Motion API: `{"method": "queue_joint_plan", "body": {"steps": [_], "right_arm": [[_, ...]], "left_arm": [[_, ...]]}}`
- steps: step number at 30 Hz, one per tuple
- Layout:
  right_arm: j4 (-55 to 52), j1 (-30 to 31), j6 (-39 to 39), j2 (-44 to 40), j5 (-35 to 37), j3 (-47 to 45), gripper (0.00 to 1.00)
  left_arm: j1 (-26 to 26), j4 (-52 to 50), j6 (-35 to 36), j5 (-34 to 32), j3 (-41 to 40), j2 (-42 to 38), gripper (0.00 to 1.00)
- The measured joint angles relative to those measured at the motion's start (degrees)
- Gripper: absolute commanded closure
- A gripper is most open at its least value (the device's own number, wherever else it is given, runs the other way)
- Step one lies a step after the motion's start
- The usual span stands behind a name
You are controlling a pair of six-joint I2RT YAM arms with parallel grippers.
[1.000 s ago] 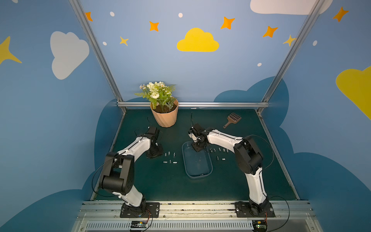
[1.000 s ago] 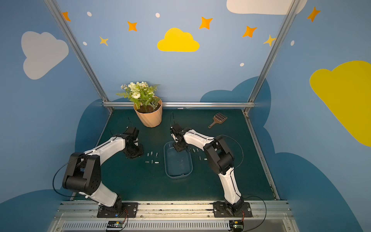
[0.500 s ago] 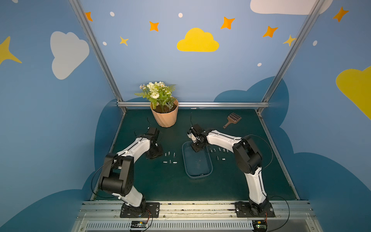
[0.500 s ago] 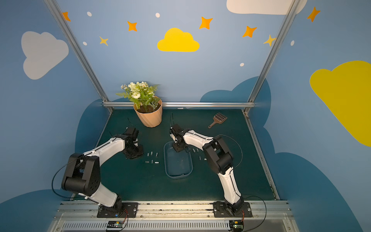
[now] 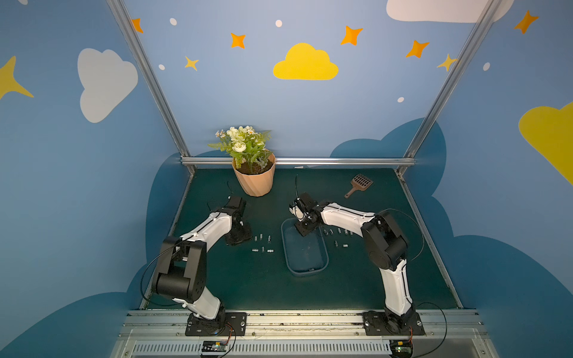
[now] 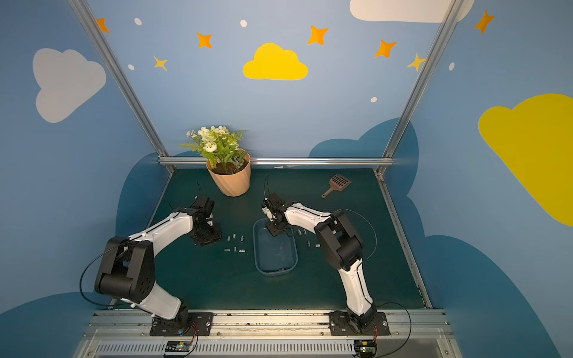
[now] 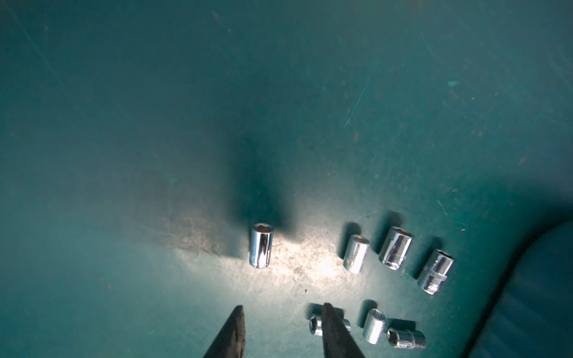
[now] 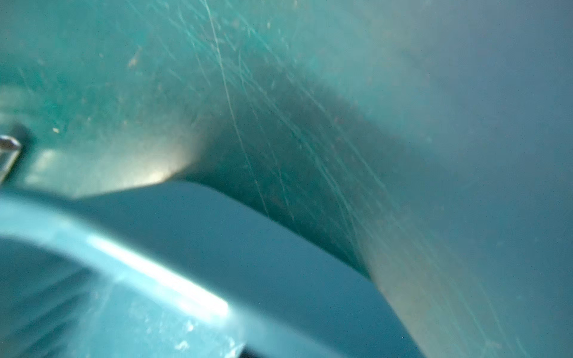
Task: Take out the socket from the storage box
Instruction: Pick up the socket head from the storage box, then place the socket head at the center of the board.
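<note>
My right gripper [image 5: 304, 232] is down in the far end of the storage box [image 5: 305, 272], jaws together. Can't tell if a socket is pinched btwn them. The tips are hidden in both top views, & my right wrist cam doesn't show them. That cam is v. close & blurred. It shows only the box's bluish rim [image 8: 161, 279], the scratched green mat [image 8: 310, 124] beyond it, & a sliver of an edge socket [image 8: 7, 152] past the rim.

My left gripper [image 7: 283, 310] hangs low over the mat, left of the box, jaws apart w/ nothing btwn them. A lone socket [image 7: 261, 249] sits on the mat just ahead of the tips. One finger [image 7: 336, 334] crosses in front of a half-hidden socket [image 7: 315, 324].

The left cluster of sockets [image 5: 263, 244] lies on the mat btwn my left gripper & the box, in 2 short rows, none touching the box. The right cluster of sockets [image 5: 339, 237] lies on the mat just beside the box's other long side, partly under my right arm.

The box sits mid-mat btwn my arms, its long sides running away from my bases. There are a few dark specks on its floor, too small to tell what they are.

A flowerpot [image 5: 254, 183] w/ white flowers stands at the far edge, left of centre. A brown slotted scoop [image 5: 359, 184] lies far right, well apart from everything else.
</note>
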Motion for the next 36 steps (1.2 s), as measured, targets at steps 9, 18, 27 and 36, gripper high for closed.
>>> {"method": "queue_joint_plan", "body": {"steps": [9,18,27,36], "right_arm": [[-2.9,0.0,0.6,-7.6,0.0,-4.2,0.93],[-4.0,-1.3,1.9,-15.7,0.0,-5.2,0.92],[-4.8,-9.8,3.7,-27.4,0.7,-14.8,0.91],[-4.2,-19.1,5.8,-33.4,1.0,-27.5,0.91]], "left_arm": [[-0.3,-0.1,0.0,0.0,0.0,-1.2,0.58],[-1.6,-0.5,0.0,0.0,0.0,-1.9,0.57],[-2.6,-1.1,0.0,0.0,2.0,-1.8,0.57],[-3.9,-1.0,-0.2,0.2,2.1,-1.1,0.57]]}}
